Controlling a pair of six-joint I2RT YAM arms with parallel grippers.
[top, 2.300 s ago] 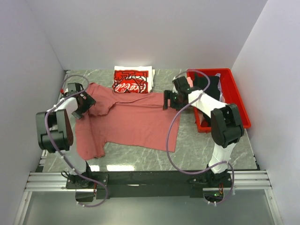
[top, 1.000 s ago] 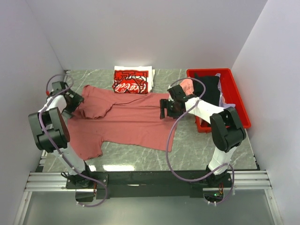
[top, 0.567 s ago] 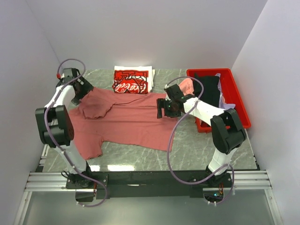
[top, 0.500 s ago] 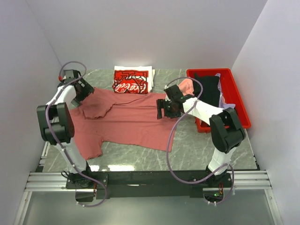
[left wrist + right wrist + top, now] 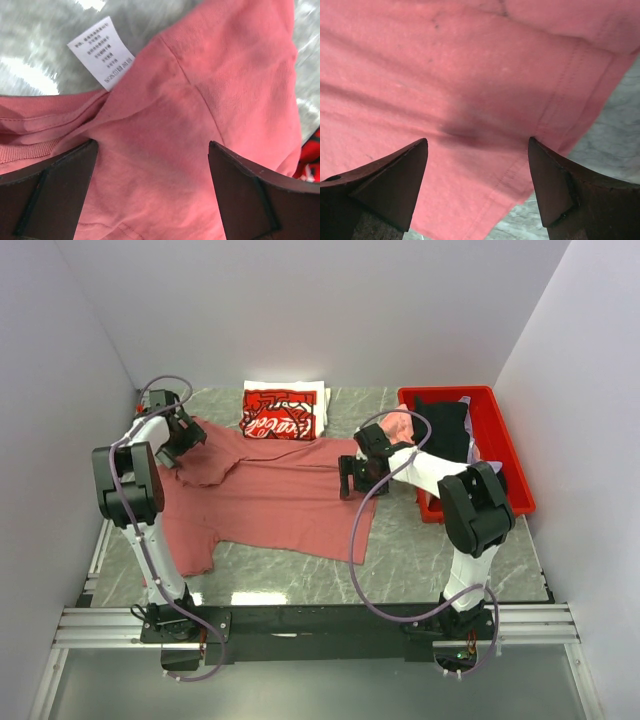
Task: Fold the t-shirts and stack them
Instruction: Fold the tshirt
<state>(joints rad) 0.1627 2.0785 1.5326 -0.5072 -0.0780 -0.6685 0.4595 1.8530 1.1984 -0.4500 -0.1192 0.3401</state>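
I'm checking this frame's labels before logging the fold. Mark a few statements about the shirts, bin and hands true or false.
1. The dusty-rose t-shirt lies spread out on the table. True.
2. The left hand is shut on a sleeve. False: its jaws stand wide apart over the cloth.
3. The red-and-white t-shirt lies folded beyond the rose one. True.
4. The red bin is empty. False: it holds a black garment and other clothes.
5. The right hand is open over the rose shirt's hem. True.
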